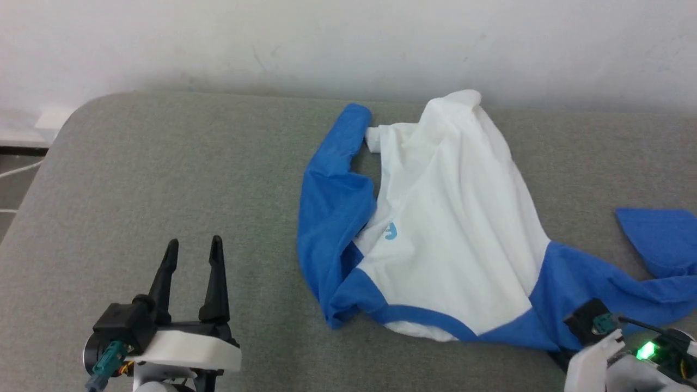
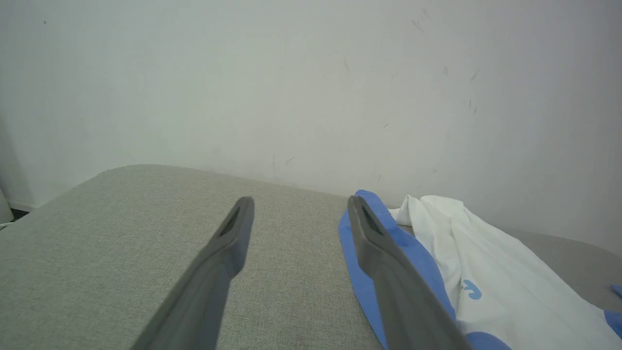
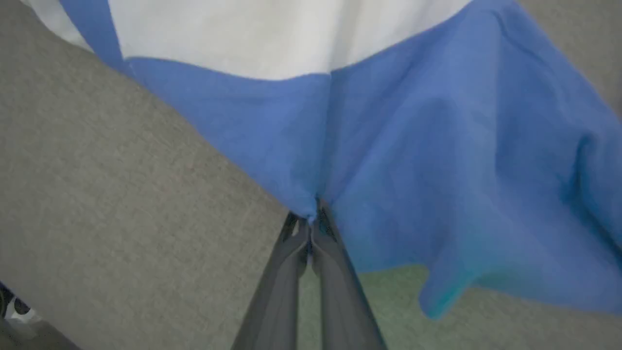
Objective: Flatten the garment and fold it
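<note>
While the left gripper (image 1: 195, 240) hovers spread at seven o'clock, the right gripper (image 3: 311, 214) pinches a blue fold of the garment (image 1: 452, 218), rumpled on the grey surface (image 1: 163, 163) toward three o'clock.

white wall (image 1: 272, 43) — scuffed, grey fabric surface (image 1: 163, 163)

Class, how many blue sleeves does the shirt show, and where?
2. One sleeve runs along the shirt's left edge; the other sleeve trails right, pinched by the right tool.
</note>
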